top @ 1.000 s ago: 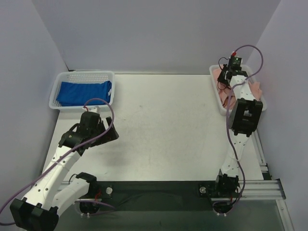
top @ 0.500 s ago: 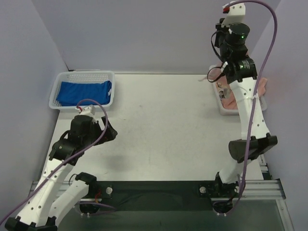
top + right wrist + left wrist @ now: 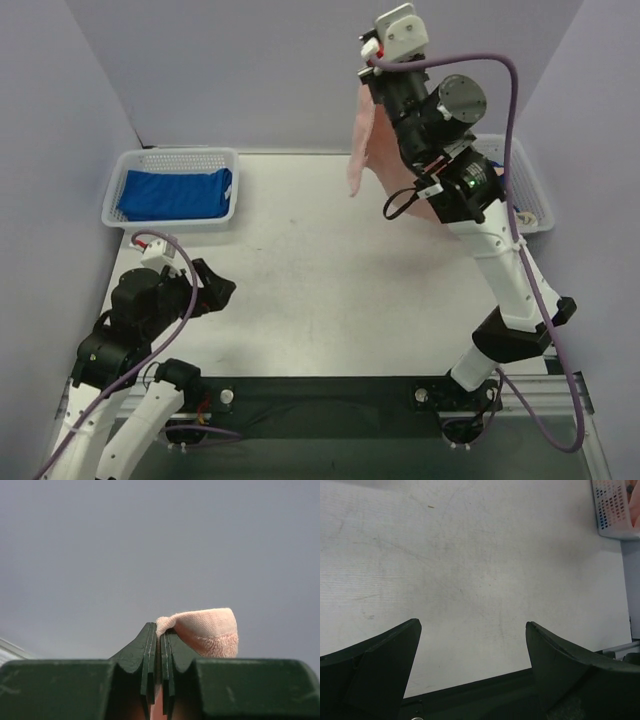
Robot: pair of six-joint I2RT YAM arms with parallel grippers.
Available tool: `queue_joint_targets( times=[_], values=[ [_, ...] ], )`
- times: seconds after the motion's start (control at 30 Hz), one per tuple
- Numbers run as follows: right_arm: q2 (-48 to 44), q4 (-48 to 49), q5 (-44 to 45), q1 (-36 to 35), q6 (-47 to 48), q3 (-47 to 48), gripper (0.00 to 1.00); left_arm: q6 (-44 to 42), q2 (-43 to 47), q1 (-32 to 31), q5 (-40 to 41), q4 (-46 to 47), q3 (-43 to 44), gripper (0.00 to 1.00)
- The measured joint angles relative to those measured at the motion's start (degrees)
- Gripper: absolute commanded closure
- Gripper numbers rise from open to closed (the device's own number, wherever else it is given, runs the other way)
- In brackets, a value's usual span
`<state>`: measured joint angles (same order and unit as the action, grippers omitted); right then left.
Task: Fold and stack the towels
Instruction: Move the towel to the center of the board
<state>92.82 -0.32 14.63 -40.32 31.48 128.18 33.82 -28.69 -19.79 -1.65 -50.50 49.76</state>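
My right gripper (image 3: 373,88) is raised high above the table's back middle. It is shut on a corner of the salmon-pink towel (image 3: 360,150), which hangs straight down from it, clear of the table. In the right wrist view the jaws (image 3: 161,630) pinch the towel's edge (image 3: 210,626) against a plain grey wall. The royal-blue towel (image 3: 175,193) lies folded in the left white mesh basket (image 3: 180,157). My left gripper (image 3: 213,290) is open and empty, low over the table's near left; its view (image 3: 472,627) shows mostly bare table. The white lettered towel is not clearly visible.
The right white mesh basket (image 3: 515,180) stands at the back right edge with a bit of white cloth (image 3: 530,214) in it. It also shows in the left wrist view (image 3: 619,510), with orange and blue patches behind the mesh. The grey table (image 3: 300,280) has walls on three sides.
The right arm has lifted out of the right basket and swung up and left, pulling the salmon-pink towel out with it. The left arm has risen a little.
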Motion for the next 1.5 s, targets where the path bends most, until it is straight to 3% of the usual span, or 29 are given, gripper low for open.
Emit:
queue_joint_targets(
  times=[0.3, 0.4, 0.5, 0.63, 0.73, 1.0, 1.03, 1.07, 1.17, 1.27, 1.5],
  values=[
    [8.2, 11.8, 1.2, -15.2, 9.8, 4.2, 1.0, 0.0, 6.8, 0.0, -0.8, -6.3, 2.8, 0.03],
    [6.7, 15.0, 3.4, -19.1, 10.4, -4.9, 1.0, 0.0, 8.3, 0.0, -0.8, -8.5, 3.6, 0.03],
    [3.1, 16.4, 6.7, -22.5, 8.2, -20.5, 1.0, 0.0, 9.2, 0.0, -0.8, -10.5, 3.9, 0.03],
    [1.9, 11.9, 9.0, -26.0, -3.1, -38.3, 1.0, 0.0, 10.7, 0.0, 0.3, -13.4, 4.7, 0.03],
    [2.6, 4.0, 6.9, -28.3, -15.8, -45.9, 1.0, 0.0, 12.4, 0.0, 2.7, -15.1, 5.7, 0.03],
    [5.6, -7.7, -5.5, -34.6, -39.7, -48.9, 0.89, 0.0, 13.5, -0.6, 12.0, -16.6, 8.8, 0.02],
    [5.8, -8.7, -6.8, -35.4, -41.3, -48.9, 0.83, 0.0, 13.2, -0.8, 13.0, -16.5, 8.9, 0.03],
    [5.9, -9.5, -7.7, -35.9, -42.6, -48.9, 0.61, 0.0, 12.7, -1.1, 13.7, -16.5, 8.9, 0.02],
    [5.9, -11.3, -9.0, -35.3, -45.4, -48.9, 0.23, 0.0, 10.0, -1.6, 14.5, -15.4, 8.2, 0.03],
    [5.1, -11.8, -11.0, -31.9, -46.8, -49.6, 0.17, 0.2, 6.3, -1.6, 13.7, -13.6, 6.0, 0.03],
    [-5.9, -11.6, -14.3, -20.0, -50.1, -58.4, 0.17, 2.0, -4.2, -1.7, 9.1, -8.8, 0.0, 0.02]
  ],
)
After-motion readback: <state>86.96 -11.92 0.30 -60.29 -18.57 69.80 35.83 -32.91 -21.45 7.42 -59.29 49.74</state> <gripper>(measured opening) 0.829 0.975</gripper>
